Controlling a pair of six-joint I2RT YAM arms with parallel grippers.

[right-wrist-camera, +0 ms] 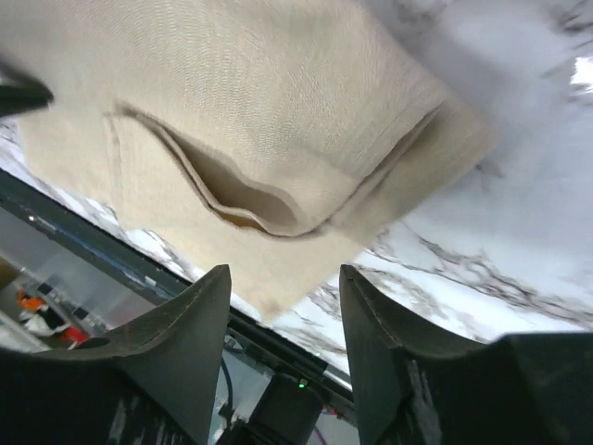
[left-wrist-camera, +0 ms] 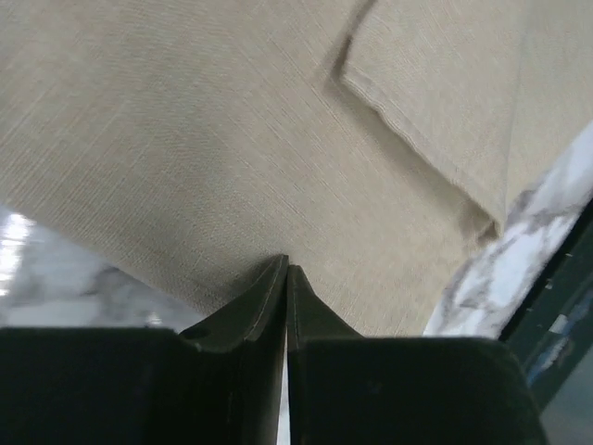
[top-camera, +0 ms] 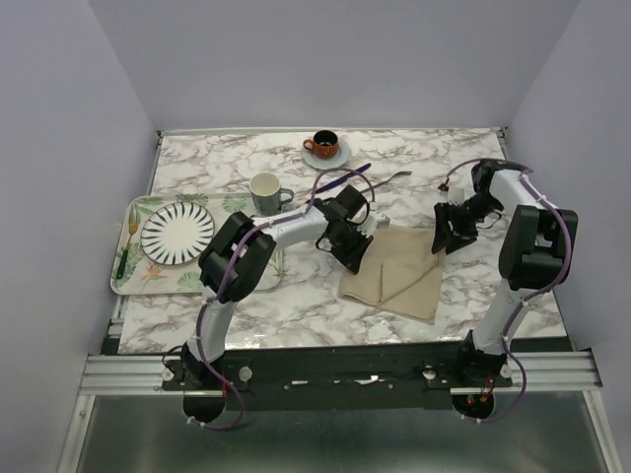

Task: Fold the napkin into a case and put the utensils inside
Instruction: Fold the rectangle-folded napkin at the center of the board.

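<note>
Top external view first: the beige napkin [top-camera: 399,276] lies partly folded on the marble table [top-camera: 246,305], near the front edge and a bit right of centre, with its layers askew. The left tool [top-camera: 355,254] is down at the napkin's left edge. The right tool [top-camera: 444,236] hangs by the far right corner.

From the left wrist, the left tool [left-wrist-camera: 286,269] has its fingers pressed together with only a hairline between them. They hold nothing, their tips down on the napkin [left-wrist-camera: 185,139] near its edge. A folded-over flap shows further along the cloth.

From the right wrist, the right tool [right-wrist-camera: 284,271] stands well open above the table with nothing between its fingers. The napkin [right-wrist-camera: 278,93] lies beyond them, its doubled layers gaping along one fold.

The purple knife [top-camera: 360,168] and the silver fork [top-camera: 394,178] lie behind the napkin, well apart from it. Further back stands a small cup on a saucer [top-camera: 323,145]. A mug [top-camera: 266,193] is just beside the leaf-printed tray [top-camera: 128,266], which carries a striped plate [top-camera: 177,233].
</note>
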